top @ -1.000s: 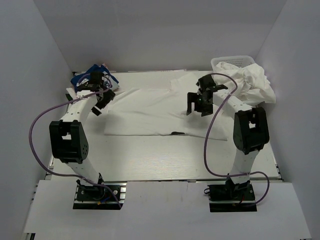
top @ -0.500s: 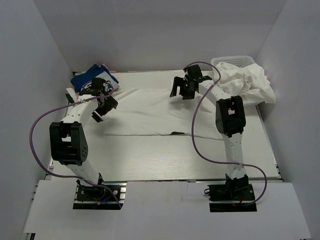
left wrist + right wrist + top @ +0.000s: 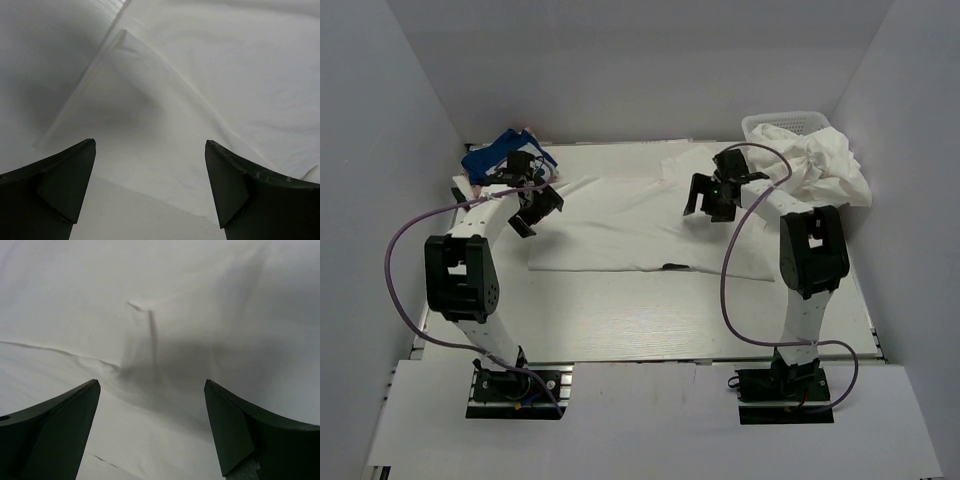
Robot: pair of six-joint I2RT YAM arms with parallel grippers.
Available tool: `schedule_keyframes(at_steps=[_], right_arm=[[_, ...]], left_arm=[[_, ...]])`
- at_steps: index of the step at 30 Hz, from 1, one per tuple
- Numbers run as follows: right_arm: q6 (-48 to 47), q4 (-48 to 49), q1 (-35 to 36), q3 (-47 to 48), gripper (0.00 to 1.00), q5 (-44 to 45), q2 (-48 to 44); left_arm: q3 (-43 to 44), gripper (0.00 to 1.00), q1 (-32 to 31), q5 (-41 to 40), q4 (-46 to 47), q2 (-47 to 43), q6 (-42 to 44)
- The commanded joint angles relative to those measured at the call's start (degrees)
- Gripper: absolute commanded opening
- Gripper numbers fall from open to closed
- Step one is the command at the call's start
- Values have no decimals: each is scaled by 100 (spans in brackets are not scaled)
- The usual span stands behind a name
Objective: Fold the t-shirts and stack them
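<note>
Spread white t-shirt (image 3: 620,225): laid flat in the middle of the table (image 3: 650,320), its long axis running left to right, parallel to the near edge.
Heading: a flap of cloth is seen sticking out toward the far right corner; collar and hem cannot be told apart from above.
Small dark mark (image 3: 672,266): seen on the shirt's near edge, right of centre.
Left gripper (image 3: 538,208): fingers spread wide, nothing pinched; held above the shirt's far left part. In the left wrist view a folded corner (image 3: 122,37) is seen ahead of the fingers, with cloth under both.
Right gripper (image 3: 710,200): fingers spread wide, nothing pinched; held above the shirt's far right part. In the right wrist view a short raised crease (image 3: 150,322) is seen ahead, between the fingers.
Blue t-shirt (image 3: 490,155): folded, at the far left corner, just behind the left gripper.
White heap (image 3: 825,170): crumpled t-shirts piled in and over the basket (image 3: 790,122) at the far right corner, spilling over its near side.
Open room: a bare strip of table is left between the shirt's near edge and the arm bases; walls close in on left, right and far sides.
</note>
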Motion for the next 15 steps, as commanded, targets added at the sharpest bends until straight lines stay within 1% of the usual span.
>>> schedule_keyframes(at_steps=[1, 3, 5, 6, 7, 8, 9, 10, 11, 12, 14, 15], right_arm=[[-4, 208, -97, -439, 90, 232, -404], [5, 288, -123, -965, 90, 337, -728], [48, 446, -89, -1431, 90, 452, -1019], [136, 499, -106, -1964, 90, 487, -1237], [171, 691, -89, -2143, 90, 496, -1457], [233, 727, -71, -2319, 90, 496, -1546], [311, 806, -80, -2782, 90, 514, -1817], [330, 833, -88, -2926, 90, 514, -1898], [382, 816, -80, -3066, 90, 531, -1977], [426, 720, -54, -3433, 90, 558, -2221], [497, 501, -27, -3682, 90, 506, -2416], [523, 421, -27, -4066, 90, 470, -2765]], left_arm=[[-19, 100, -51, 442, 457, 290, 74], [-19, 100, -51, 661, 519, 457, 74], [-80, 100, -104, 714, 519, 676, 74], [-133, 100, -104, 714, 519, 730, 74], [-203, 100, -156, 714, 519, 731, 74], [-404, 100, -157, 766, 519, 731, 13], [-519, 100, -157, 767, 467, 731, 12], [-660, 100, -209, 767, 466, 731, -49], [-965, 100, -210, 697, 466, 635, -49], [-1134, 100, -210, 697, 396, 460, -110], [-1696, 100, -262, 565, 396, 213, -111], [-1872, 100, -262, 565, 309, 81, -163]])
